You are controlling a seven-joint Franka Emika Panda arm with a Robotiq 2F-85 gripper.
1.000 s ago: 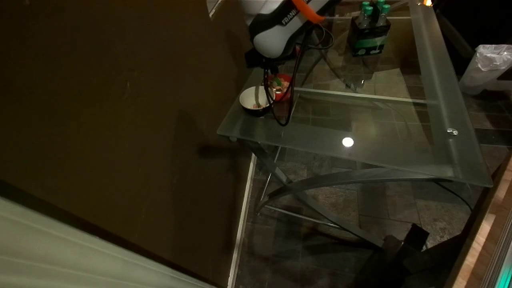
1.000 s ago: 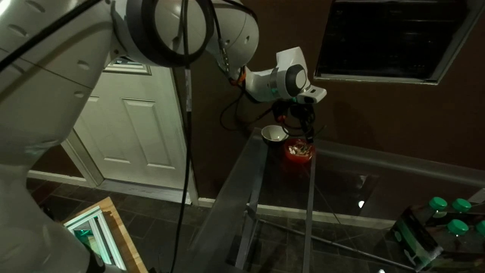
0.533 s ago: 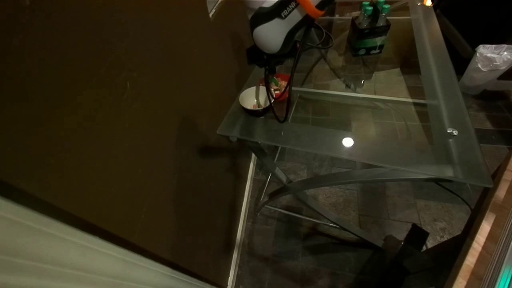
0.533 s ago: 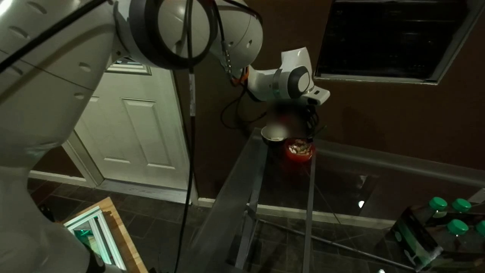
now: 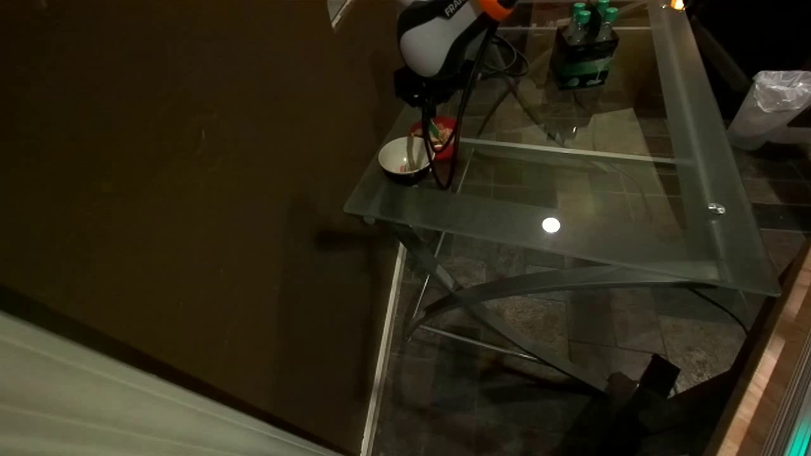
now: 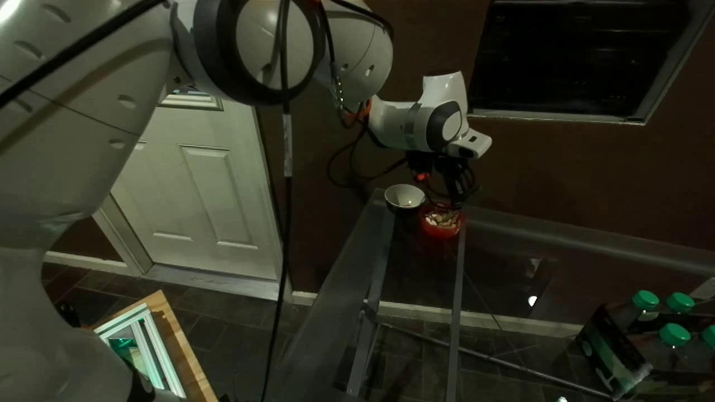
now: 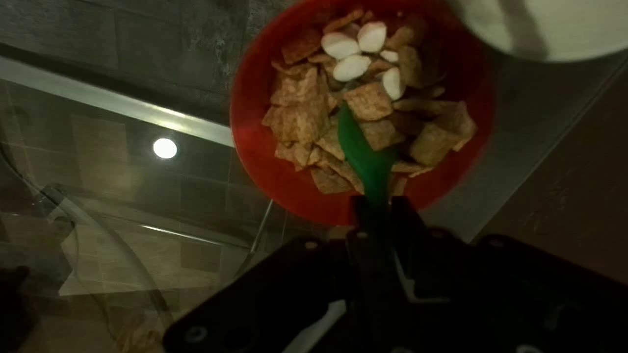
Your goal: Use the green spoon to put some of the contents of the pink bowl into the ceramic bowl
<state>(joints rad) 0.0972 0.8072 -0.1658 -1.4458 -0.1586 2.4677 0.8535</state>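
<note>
A green spoon [image 7: 358,147] juts out from between the fingertips of my gripper [image 7: 380,208], which is shut on it. The spoon's tip is over or among the contents of the pink bowl [image 7: 260,162]; whether it touches them I cannot tell. This bowl looks red and holds brown square pieces [image 7: 299,113] with several white oval ones on top. Beside it stands the ceramic bowl [image 5: 391,152], white inside and dark outside, with a few small bits at its bottom. In an exterior view my gripper [image 6: 457,204] hangs low at the rim of the pink bowl [image 6: 440,233].
Both bowls stand near a corner of a glass table [image 5: 507,215], close to a brown wall [image 5: 253,158]. A carton of green-capped bottles [image 5: 586,60] stands farther along the table. A black cable [image 5: 451,171] loops down from the arm in front of the bowls.
The wrist has shifted slightly, upward in an exterior view and to the right in another. The spoon has stayed in the grip over the pink bowl. Both bowls have kept their places.
</note>
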